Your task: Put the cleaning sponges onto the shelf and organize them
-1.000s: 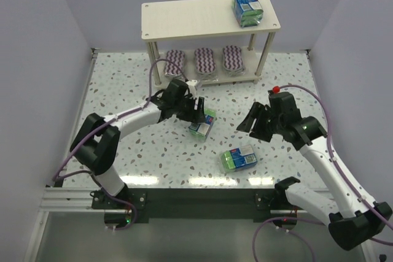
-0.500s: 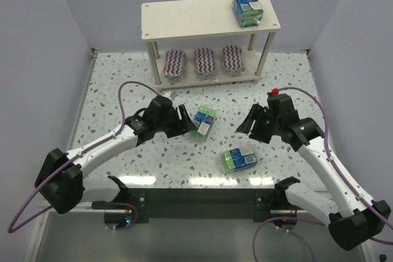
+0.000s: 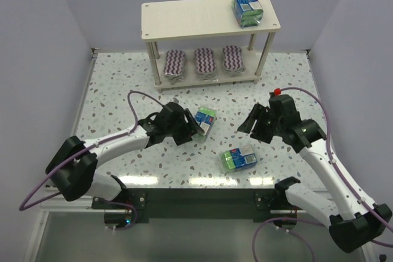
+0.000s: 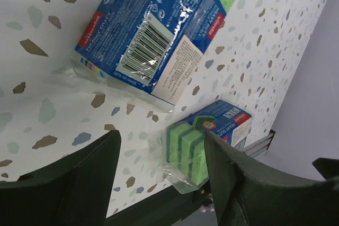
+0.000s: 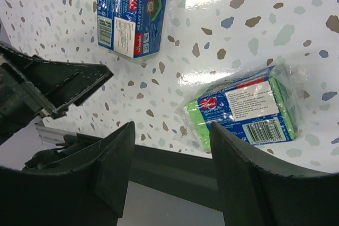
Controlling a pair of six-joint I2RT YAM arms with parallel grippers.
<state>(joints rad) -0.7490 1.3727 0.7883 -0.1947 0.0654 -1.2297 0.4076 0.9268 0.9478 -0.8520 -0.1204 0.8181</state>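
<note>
The cream shelf (image 3: 184, 16) stands at the back. One green-and-blue sponge pack (image 3: 247, 8) lies on its top board at the right end. Three zigzag oval pads (image 3: 207, 61) sit in a row on the lower board. Two more packs lie on the table: one (image 3: 204, 121) in the middle, also in the left wrist view (image 4: 153, 30), and one (image 3: 239, 158) nearer the front, also in the right wrist view (image 5: 243, 110). My left gripper (image 3: 188, 128) is open and empty, just left of the middle pack. My right gripper (image 3: 253, 122) is open and empty, above and right of the front pack.
The speckled table (image 3: 123, 90) has white walls on the left, right and back. A dark front rail (image 3: 202, 197) runs along the near edge. Purple cables loop off both arms.
My left arm drew back from the middle pack, leaving it on the table, then moved right again toward it. My right arm has barely moved.
</note>
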